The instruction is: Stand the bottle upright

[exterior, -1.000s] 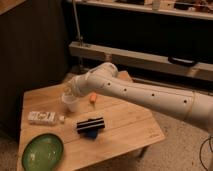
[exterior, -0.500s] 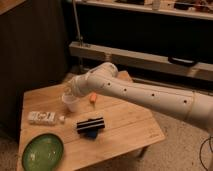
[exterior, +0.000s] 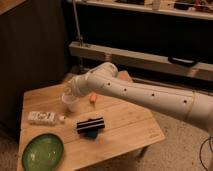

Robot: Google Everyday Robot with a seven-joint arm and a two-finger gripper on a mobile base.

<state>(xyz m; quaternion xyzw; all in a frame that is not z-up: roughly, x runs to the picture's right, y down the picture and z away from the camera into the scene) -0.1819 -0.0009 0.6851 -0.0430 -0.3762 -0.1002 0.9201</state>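
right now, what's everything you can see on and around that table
bottle: 1, whitish with pale label, lying on its side, table's left
cup: 1, translucent white, upright, behind the bottle's cap end
small object: 1, orange, right of the cup
bar-shaped object: 1, black over blue, table centre
dish: 1, green, front left corner
table: 1, light wood
arm: 1, white, reaching in from the right
gripper: 1, shut, at the cup's rim
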